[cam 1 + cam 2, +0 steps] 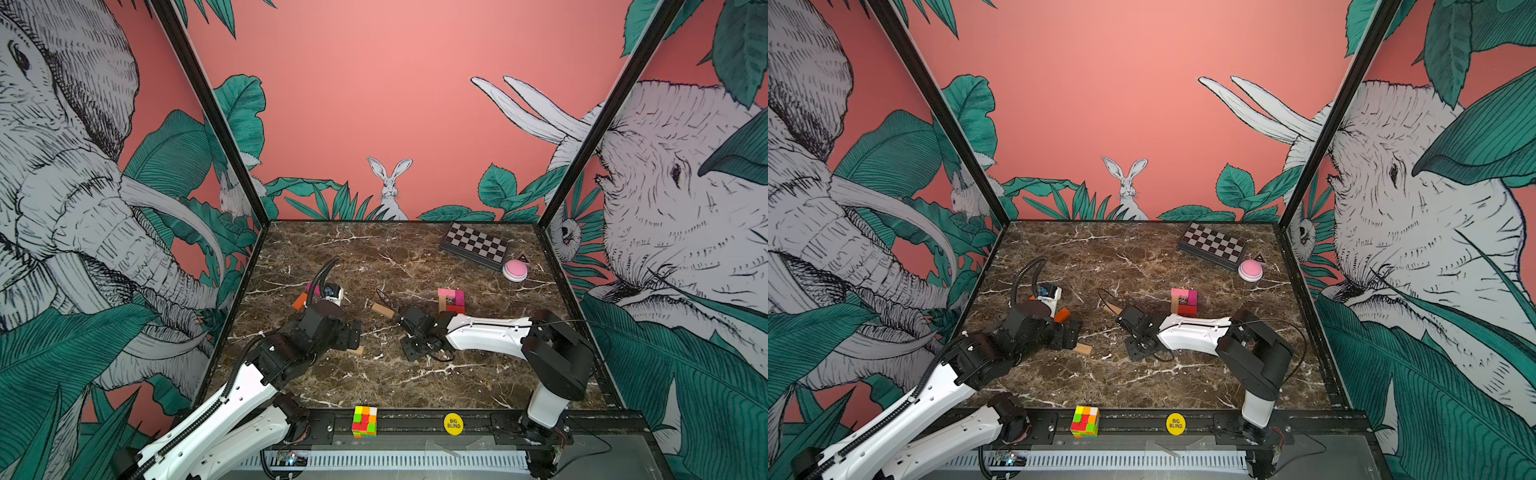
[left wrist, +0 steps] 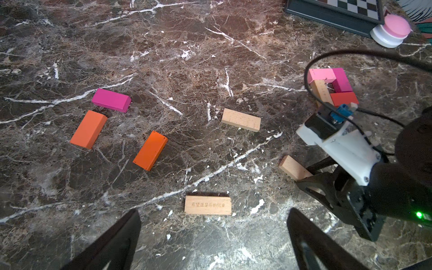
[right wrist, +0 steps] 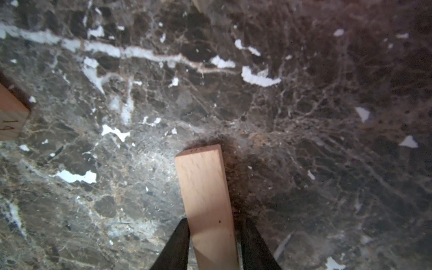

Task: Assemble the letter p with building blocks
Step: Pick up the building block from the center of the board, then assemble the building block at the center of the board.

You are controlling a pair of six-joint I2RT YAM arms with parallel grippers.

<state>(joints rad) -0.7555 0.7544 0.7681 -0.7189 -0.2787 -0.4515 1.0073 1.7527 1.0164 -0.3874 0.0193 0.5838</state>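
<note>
I log: left gripper spread wide above marble table; right gripper flanking one tan block, whether pinched I cannot tell.

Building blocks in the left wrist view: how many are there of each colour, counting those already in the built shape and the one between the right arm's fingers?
Tan blocks: 4
Orange blocks: 2
Magenta blocks: 2
Pink block: 1
Red block: 1
Total: 10

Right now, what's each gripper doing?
Left gripper: open, holding nothing.
Right gripper: fingers straddle the tan block; whether they grip it cannot be told.
</note>
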